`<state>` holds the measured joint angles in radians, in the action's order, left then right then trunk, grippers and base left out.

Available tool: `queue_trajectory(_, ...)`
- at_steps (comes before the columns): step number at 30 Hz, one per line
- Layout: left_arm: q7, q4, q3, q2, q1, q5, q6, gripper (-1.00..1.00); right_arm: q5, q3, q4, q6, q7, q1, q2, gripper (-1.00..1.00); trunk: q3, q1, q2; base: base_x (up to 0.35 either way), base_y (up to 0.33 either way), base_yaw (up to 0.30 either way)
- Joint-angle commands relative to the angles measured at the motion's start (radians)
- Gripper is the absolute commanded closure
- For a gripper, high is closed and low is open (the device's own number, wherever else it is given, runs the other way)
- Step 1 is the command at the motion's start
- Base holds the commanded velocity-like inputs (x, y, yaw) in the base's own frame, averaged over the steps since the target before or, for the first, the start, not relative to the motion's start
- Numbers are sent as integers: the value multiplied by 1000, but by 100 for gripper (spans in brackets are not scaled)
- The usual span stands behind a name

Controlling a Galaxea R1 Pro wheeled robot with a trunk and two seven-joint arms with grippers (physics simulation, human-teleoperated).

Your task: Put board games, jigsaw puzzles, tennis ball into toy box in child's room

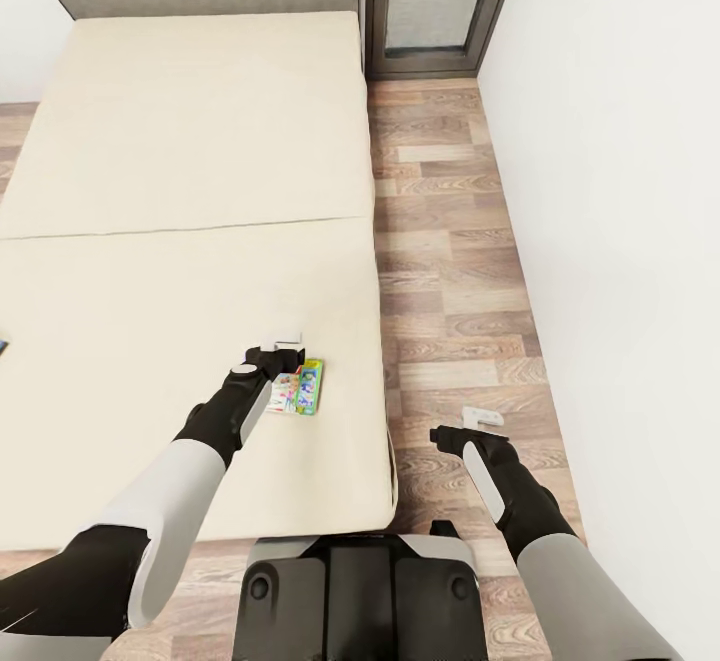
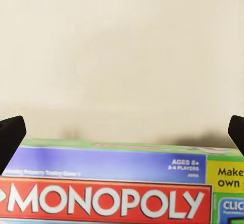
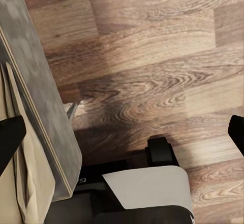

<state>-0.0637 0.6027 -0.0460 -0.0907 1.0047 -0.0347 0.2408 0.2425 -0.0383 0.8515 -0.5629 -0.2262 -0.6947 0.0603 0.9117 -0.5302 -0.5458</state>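
The left hand [image 1: 285, 345] is seen released, fingers [image 2: 11, 137] spread wide apart, poised just at the 11 o'clock edge of a Monopoly board game [image 1: 299, 388] that lies flat on the bed [image 1: 190, 191] near the mattress's right edge. The right hand [image 1: 482, 419] is held released over the wood floor [image 1: 450, 271], off at 3 o'clock from the game.
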Motion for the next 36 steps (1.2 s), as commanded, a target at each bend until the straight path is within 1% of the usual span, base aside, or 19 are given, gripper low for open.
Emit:
queue_trajectory(1, -5, 2, -4, 0, 0, -4, 6, -100, 11, -3, 1, -3, -10, 0, 0, -100, 2, 0, -1, 0, 0, 0)
queue_trajectory(17, -6, 2, -8, 1, 0, -3, -1, -100, 8, -3, 2, -4, -10, 0, 0, -100, 27, 0, -1, 0, 0, 0)
queue_trajectory(36, -5, 2, -8, 3, 0, -2, -4, -100, 6, -2, 3, -3, -10, 0, 0, -100, 30, 0, -1, 0, 0, 0)
